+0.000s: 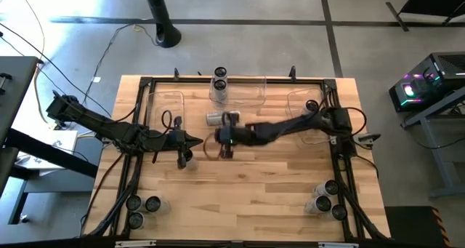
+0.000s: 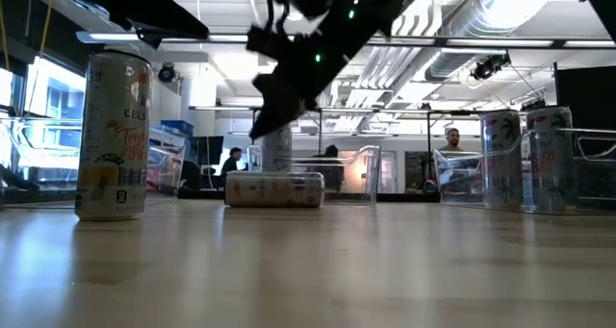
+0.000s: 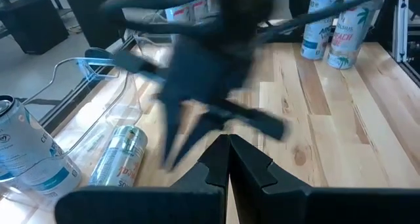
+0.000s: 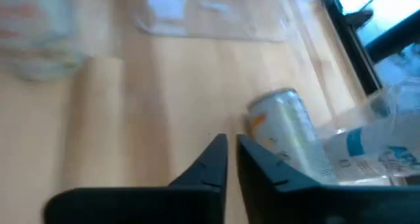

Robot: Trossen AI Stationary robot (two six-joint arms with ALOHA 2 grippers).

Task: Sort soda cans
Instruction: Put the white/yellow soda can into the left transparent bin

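- A small silvery-white soda can with a dark top, the fallen can (image 1: 216,118), lies on its side on the pale wooden table (image 1: 247,197), just in front of the clear plastic rectangular middle bin (image 1: 247,90) at the far edge.
- In the overhead picture its long axis runs across the table, left to right; the low view shows the same can (image 2: 274,189) lying flat, side-on.
- The right gripper (image 1: 226,152) hangs near the table's middle, its arm reaching in from the right. The can lies just beyond it, toward the far edge and slightly to the left.
- Its two dark fingers stand nearly together with only a thin slit between them, and hold nothing; its wrist view shows the can (image 4: 289,135) beside the fingertips, not between them.
- The left gripper (image 1: 197,140) sits just left of the right one, fingers pressed together and empty, with the can (image 3: 121,157) near it too.
- Both arms are close; I judge the right the nearer, and its jaws would need to spread across the can's short width.
- Other upright cans (image 1: 143,208) wait in the near corners.
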